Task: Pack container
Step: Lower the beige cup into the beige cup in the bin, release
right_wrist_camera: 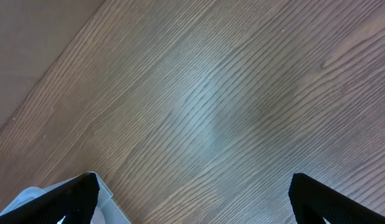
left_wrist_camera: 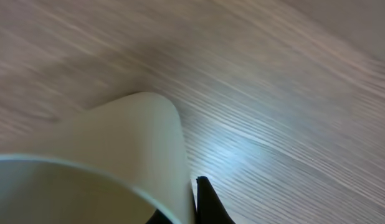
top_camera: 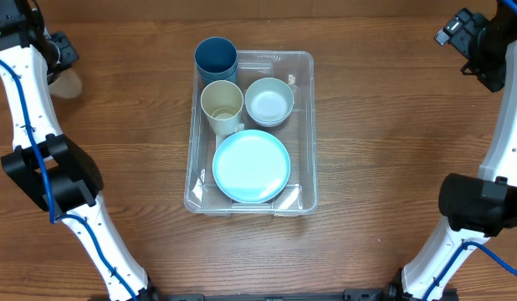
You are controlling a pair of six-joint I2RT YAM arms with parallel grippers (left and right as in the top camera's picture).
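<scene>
The container (top_camera: 302, 125), a large clear plastic bin, sits mid-table and holds a dark blue cup (top_camera: 216, 57), a cream cup (top_camera: 222, 104), a white bowl (top_camera: 268, 101) and a light blue plate (top_camera: 251, 165). At the far left, my left gripper (top_camera: 61, 70) is shut on the wall of a beige cup (top_camera: 69, 84). In the left wrist view that beige cup (left_wrist_camera: 118, 143) fills the lower left, with one black finger (left_wrist_camera: 206, 202) pressed on its outer wall. My right gripper (top_camera: 469, 40) hangs open at the far right, holding nothing (right_wrist_camera: 192, 199).
A corner of the container (right_wrist_camera: 114, 208) shows at the lower left of the right wrist view. Bare wooden tabletop (top_camera: 384, 125) surrounds the bin. Both arm bases stand at the near table edge.
</scene>
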